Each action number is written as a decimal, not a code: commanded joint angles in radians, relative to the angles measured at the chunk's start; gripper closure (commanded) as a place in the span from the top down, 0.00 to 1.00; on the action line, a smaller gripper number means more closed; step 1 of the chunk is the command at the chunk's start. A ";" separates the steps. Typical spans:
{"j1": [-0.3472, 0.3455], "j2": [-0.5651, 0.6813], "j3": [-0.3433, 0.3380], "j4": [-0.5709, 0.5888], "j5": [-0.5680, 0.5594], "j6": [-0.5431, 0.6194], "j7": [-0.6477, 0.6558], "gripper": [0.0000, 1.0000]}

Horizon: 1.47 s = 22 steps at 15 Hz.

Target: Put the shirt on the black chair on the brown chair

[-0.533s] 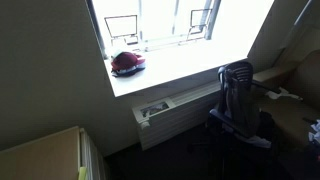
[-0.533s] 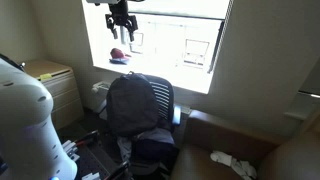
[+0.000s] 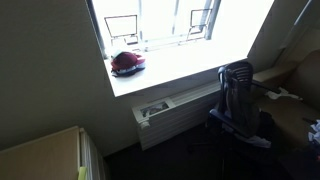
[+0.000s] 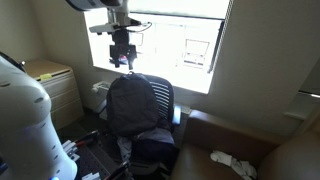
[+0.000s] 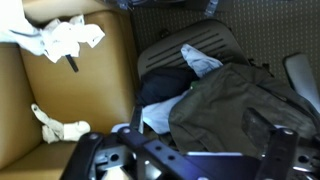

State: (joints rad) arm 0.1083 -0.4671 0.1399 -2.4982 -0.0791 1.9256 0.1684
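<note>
The black chair (image 4: 135, 105) stands before the window; it also shows in an exterior view (image 3: 236, 92). In the wrist view an olive-green backpack (image 5: 235, 105) lies on its seat (image 5: 190, 40), with a light blue cloth (image 5: 200, 60) and a dark garment (image 5: 165, 85) beside it. The brown chair (image 5: 60, 110) is next to it and also shows in an exterior view (image 4: 290, 160). My gripper (image 4: 122, 60) hangs above the black chair's back. In the wrist view its fingers (image 5: 180, 165) are spread wide, open and empty, above the backpack.
White crumpled cloths (image 5: 62, 38) and a white rag (image 5: 55, 125) lie on the brown chair; the cloths also show in an exterior view (image 4: 235, 162). A red object (image 3: 127, 63) sits on the window sill above a white radiator (image 3: 170, 112). A wooden cabinet (image 4: 50, 75) stands by the wall.
My gripper has moved down from the top of the window toward the black chair's back. Nothing else has moved.
</note>
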 commanded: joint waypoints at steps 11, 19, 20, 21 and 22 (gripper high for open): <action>-0.177 0.137 -0.150 -0.097 -0.016 0.228 0.083 1.00; -0.347 0.488 -0.326 0.053 -0.102 0.375 0.034 1.00; -0.336 0.376 -0.321 -0.052 -0.099 0.443 0.065 1.00; -0.336 0.413 -0.331 -0.029 -0.099 0.439 0.060 1.00; -0.335 0.423 -0.332 -0.024 -0.099 0.441 0.060 1.00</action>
State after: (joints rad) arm -0.2313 -0.0431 -0.1877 -2.5237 -0.1777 2.3697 0.2288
